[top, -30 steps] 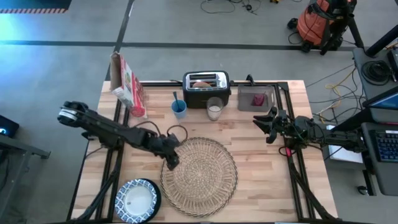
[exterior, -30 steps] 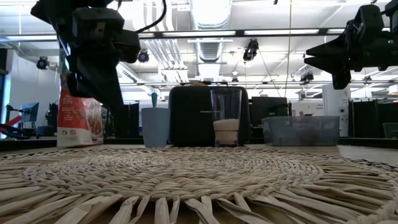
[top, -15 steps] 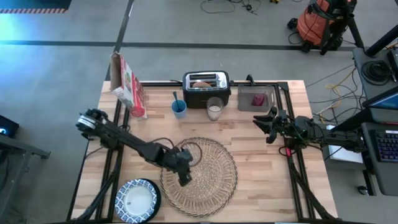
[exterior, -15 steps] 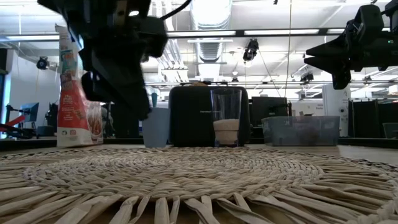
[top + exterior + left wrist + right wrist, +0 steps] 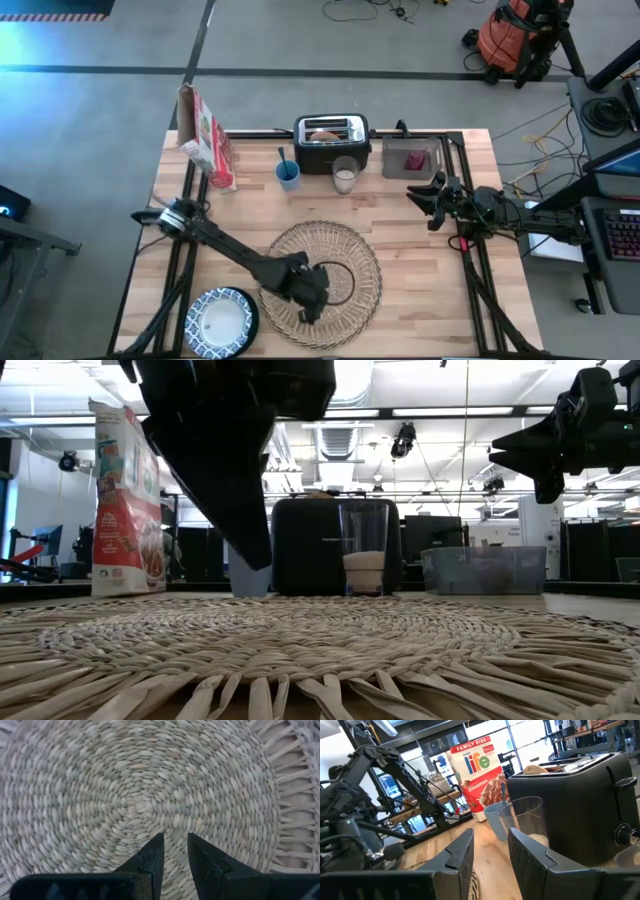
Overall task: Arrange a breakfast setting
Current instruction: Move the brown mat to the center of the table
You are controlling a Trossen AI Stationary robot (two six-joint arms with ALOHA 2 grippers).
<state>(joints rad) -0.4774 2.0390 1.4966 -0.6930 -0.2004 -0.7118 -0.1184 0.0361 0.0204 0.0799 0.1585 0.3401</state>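
The round woven straw placemat [image 5: 345, 250] lies flat at the table's near middle and fills the left wrist view [image 5: 130, 785]. My left gripper [image 5: 314, 305] hangs just above its middle, fingers pointing down and a little apart [image 5: 175, 840], empty. The blue-and-white bowl [image 5: 222, 322] sits at the near left corner. The glass of milk [image 5: 346, 177] stands in front of the toaster [image 5: 332, 140]. A dark-red item [image 5: 415, 160] lies in a clear tub. My right gripper [image 5: 425, 200] waits in the air at the right, open and empty.
A cereal box [image 5: 205, 135] stands at the far left. A small blue cup [image 5: 288, 176] with a utensil in it stands next to the glass. The clear tub [image 5: 410, 158] is at the far right. Bare wood lies between the placemat and the far row.
My left gripper has travelled from the placemat's far left rim toward the table's near edge and rightward, ending over the placemat's middle. The placemat has stayed where it was.
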